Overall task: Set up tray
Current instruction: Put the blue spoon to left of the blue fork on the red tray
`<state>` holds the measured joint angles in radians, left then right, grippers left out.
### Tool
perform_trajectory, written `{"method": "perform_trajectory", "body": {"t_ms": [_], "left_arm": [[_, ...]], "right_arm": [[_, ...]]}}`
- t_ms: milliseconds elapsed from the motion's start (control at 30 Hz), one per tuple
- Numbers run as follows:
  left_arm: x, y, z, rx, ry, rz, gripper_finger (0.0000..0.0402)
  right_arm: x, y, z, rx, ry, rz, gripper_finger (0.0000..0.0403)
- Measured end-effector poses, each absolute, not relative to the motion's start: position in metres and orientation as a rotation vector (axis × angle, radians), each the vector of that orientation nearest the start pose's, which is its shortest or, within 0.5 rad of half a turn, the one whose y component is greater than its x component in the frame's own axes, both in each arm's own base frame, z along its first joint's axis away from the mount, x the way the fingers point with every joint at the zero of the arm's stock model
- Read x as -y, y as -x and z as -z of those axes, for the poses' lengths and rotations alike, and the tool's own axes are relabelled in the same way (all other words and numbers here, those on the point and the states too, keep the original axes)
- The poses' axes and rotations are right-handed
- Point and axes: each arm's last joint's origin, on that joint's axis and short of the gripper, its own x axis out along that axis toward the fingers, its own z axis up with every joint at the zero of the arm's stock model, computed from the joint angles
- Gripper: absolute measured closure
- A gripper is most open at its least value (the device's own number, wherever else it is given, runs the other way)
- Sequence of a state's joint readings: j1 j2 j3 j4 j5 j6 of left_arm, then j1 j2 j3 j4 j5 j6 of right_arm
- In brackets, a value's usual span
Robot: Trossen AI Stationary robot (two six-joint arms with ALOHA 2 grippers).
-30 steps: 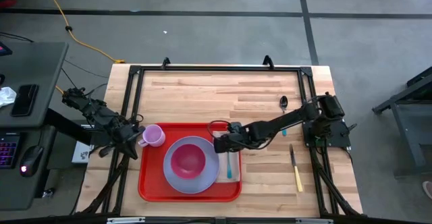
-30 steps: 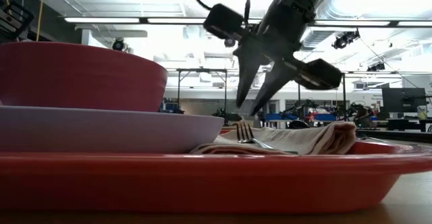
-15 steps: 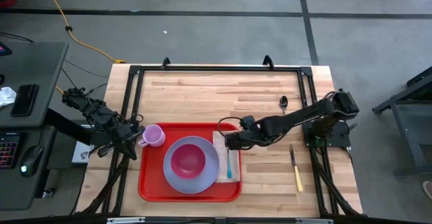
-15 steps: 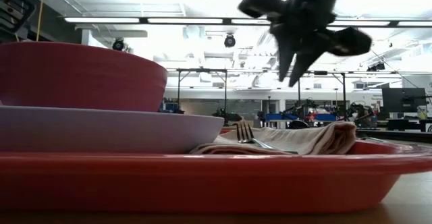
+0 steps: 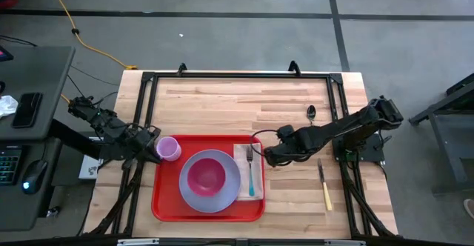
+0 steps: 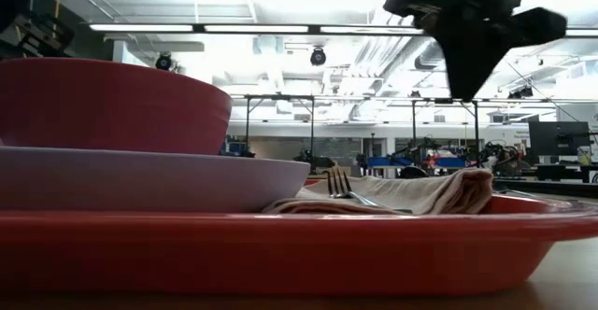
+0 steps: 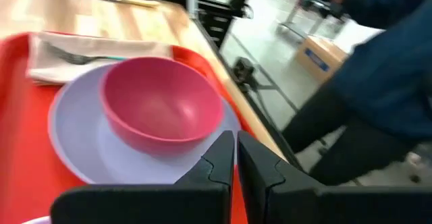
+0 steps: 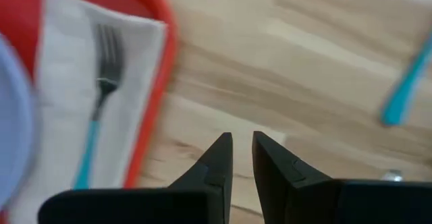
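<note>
Right claw [image 5: 269,157] empty beside tray [image 5: 164,207]; knuckles blurred.

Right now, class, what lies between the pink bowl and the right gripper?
In the high view, between the pink bowl and the right gripper: the lavender plate's rim, then the napkin bearing a teal-handled fork.

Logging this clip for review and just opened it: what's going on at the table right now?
A two-armed robot is setting up a red tray. It already holds a lavender plate with a pink bowl, a napkin with a teal-handled fork on it, and a small purple cup. The right hand is empty, nearly closed, just off the tray's right edge over bare wood. The left hand sits by the cup. A yellow-handled knife and a spoon lie on the table to the right.
</note>
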<state>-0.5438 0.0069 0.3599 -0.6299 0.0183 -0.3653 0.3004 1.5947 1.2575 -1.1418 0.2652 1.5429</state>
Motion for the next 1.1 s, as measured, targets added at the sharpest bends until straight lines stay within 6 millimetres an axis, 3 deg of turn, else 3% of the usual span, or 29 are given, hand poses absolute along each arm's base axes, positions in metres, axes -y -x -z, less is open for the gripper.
{"method": "perform_trajectory", "body": {"t_ms": [233,667,1100], "left_arm": [[0.027,-0.051,-0.220,-0.345,0.302,0.369,0.0353],[0.026,-0.052,-0.221,-0.328,0.317,0.324,0.0353],[0.026,-0.053,-0.224,-0.298,0.334,0.320,0.0353]], "right_arm": [[-0.069,-0.255,-0.258,-1.136,-0.768,1.093,0.0367],[-0.043,-0.230,-0.269,-1.268,-0.639,1.276,0.0333],[-0.013,-0.209,-0.263,-1.269,-0.680,1.342,0.0308]]}}
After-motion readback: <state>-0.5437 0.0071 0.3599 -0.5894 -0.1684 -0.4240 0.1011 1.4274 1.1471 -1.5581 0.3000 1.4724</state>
